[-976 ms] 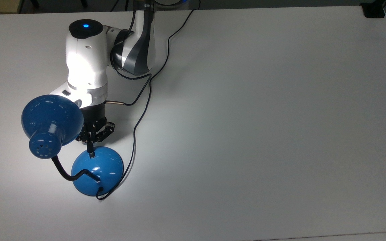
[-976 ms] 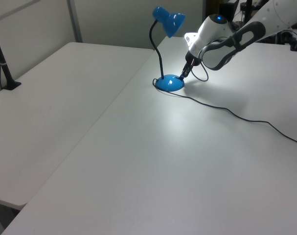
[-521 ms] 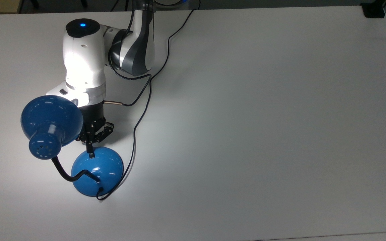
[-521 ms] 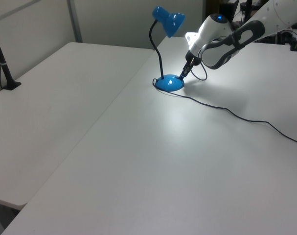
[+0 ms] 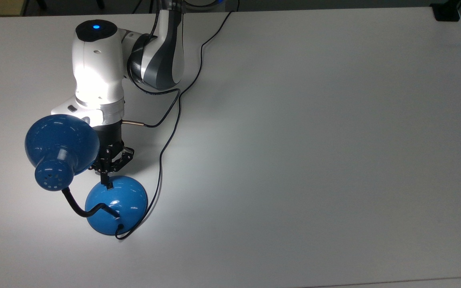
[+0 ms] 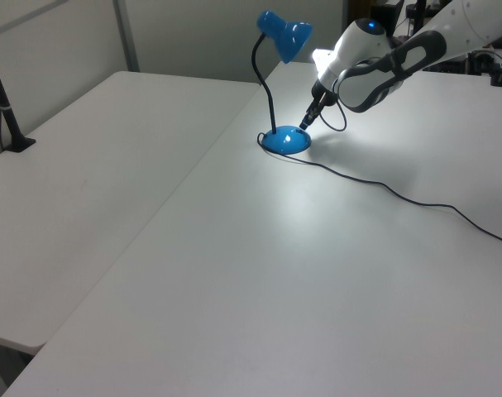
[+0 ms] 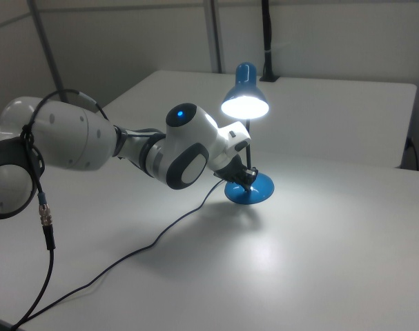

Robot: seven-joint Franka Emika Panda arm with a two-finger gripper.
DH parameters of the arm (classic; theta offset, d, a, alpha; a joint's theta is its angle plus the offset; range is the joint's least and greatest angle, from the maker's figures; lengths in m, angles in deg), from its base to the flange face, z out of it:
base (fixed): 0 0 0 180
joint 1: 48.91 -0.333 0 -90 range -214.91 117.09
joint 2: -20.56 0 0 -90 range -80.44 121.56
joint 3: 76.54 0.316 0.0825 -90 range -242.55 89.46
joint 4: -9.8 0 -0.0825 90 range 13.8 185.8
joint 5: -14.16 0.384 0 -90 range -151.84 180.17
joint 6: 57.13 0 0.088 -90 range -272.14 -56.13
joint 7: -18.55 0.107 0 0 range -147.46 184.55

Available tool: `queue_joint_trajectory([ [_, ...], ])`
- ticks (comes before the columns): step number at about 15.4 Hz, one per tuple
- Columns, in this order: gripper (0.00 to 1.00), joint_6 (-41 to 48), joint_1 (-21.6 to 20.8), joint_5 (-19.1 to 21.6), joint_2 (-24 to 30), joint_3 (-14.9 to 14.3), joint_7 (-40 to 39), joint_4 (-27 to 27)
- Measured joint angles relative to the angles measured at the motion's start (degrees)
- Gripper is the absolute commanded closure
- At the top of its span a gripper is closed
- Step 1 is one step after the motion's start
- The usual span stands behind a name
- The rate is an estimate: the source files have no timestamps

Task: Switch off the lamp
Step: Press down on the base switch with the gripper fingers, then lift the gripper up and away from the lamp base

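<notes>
Top view: my pincer (image 5: pixel 105 175), fingers pressed together, sits at the switch on the lamp (image 5: pixel 116 203) base near the table (image 5: pixel 314 140)'s left edge. My wrist has drawn back slightly — yet the shade glows in the right view, so the lamp isn't off.

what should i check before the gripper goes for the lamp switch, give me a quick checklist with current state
1. Lamp lit, so the task is not yet done: ok, the shade glows in the right view.
2. Gripper lined up with the switch on the base: ok, its tip sits at the base's upper edge in the top view.
3. Fingers shut to press as one point: ok, they meet in a narrow tip.
4. Tip touching the switch: cannot tell.
5. Cord out of the tip's path: ok, it runs along the top view's right of the base.
6. Shade clear of the wrist: cannot tell, they overlap in the top view.
</notes>
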Motion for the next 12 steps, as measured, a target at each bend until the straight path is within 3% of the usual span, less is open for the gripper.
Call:
queue_joint_trajectory([
  [12, 1.0, 0.0, 0.0, 0.0, -0.82, 0.0, 0.1, -0.09],
])
